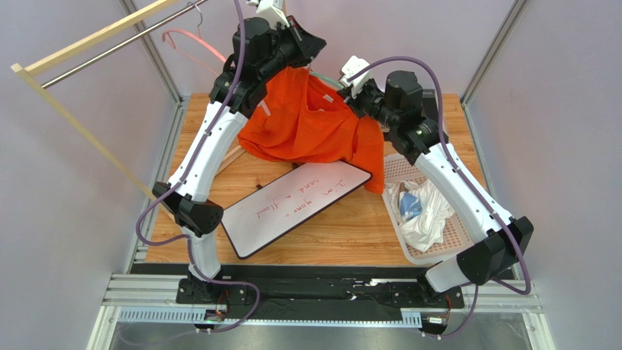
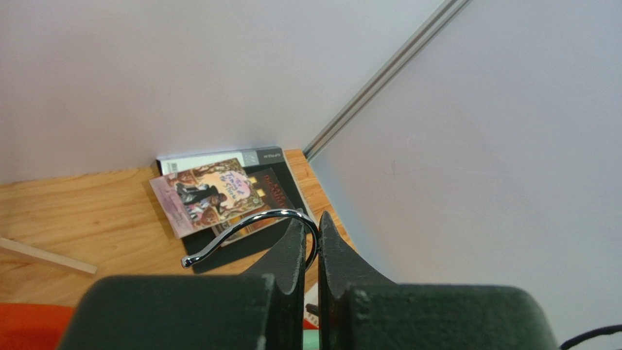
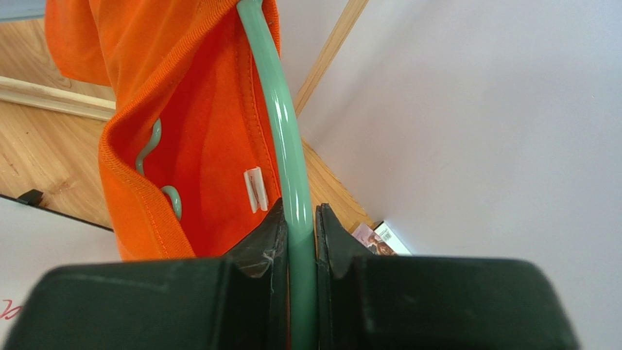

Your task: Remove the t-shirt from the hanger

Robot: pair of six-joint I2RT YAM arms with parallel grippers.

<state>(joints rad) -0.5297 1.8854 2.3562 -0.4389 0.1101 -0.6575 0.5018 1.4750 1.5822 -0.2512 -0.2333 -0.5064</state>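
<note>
An orange t-shirt (image 1: 310,124) hangs on a pale green hanger (image 3: 285,146), held in the air over the back of the table. My left gripper (image 2: 312,233) is shut on the hanger's chrome hook (image 2: 241,227) above the shirt. My right gripper (image 3: 298,215) is shut on the green hanger arm, just outside the shirt's collar (image 3: 124,182). In the top view the left gripper (image 1: 292,36) is above the shirt's top and the right gripper (image 1: 350,91) is at its right shoulder. The shirt still drapes over the hanger.
A whiteboard (image 1: 296,204) with red writing lies on the wooden table (image 1: 350,226). A white basket (image 1: 420,211) with white cloths stands at the right. Books (image 2: 215,193) lie at the back corner. A wooden rack (image 1: 87,44) with a pink hanger (image 1: 193,40) stands at the back left.
</note>
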